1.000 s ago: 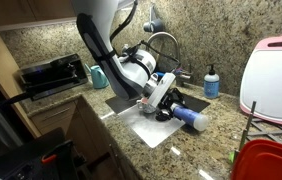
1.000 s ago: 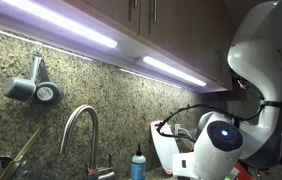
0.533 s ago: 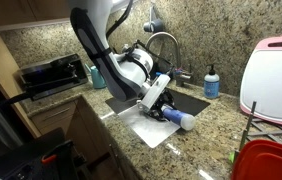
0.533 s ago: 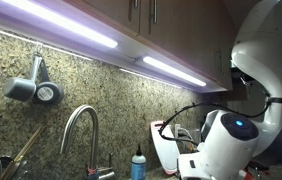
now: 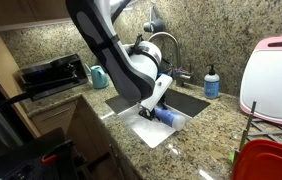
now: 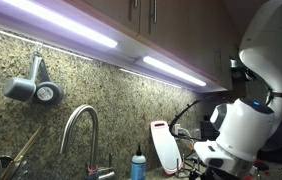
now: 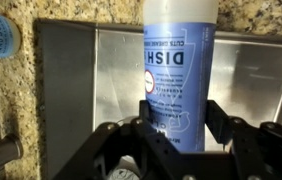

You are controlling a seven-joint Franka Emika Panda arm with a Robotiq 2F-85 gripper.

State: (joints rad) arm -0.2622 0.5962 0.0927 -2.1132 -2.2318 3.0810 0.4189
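Note:
My gripper (image 7: 179,118) is shut on a blue dish soap bottle (image 7: 178,60), one black finger (image 7: 145,112) pressing each side of its label. In the wrist view the bottle points away from me over the steel sink (image 7: 261,80). In an exterior view the gripper (image 5: 153,108) holds the bottle (image 5: 168,117) lying nearly flat, low over the sink's steel basin. From the other side only the white arm (image 6: 249,122) shows; bottle and fingers are hidden there.
A small black-capped bottle (image 5: 212,82) stands on the granite behind the sink (image 5: 193,101), by the curved faucet (image 5: 166,45). A pink-and-white cutting board (image 5: 271,75) and red plastic container (image 5: 266,160) fill one end. A black toaster (image 5: 51,75) sits in the far corner.
The arm has shifted a little and turned with the bottle over the sink's basin. The grip has stayed shut on the bottle.

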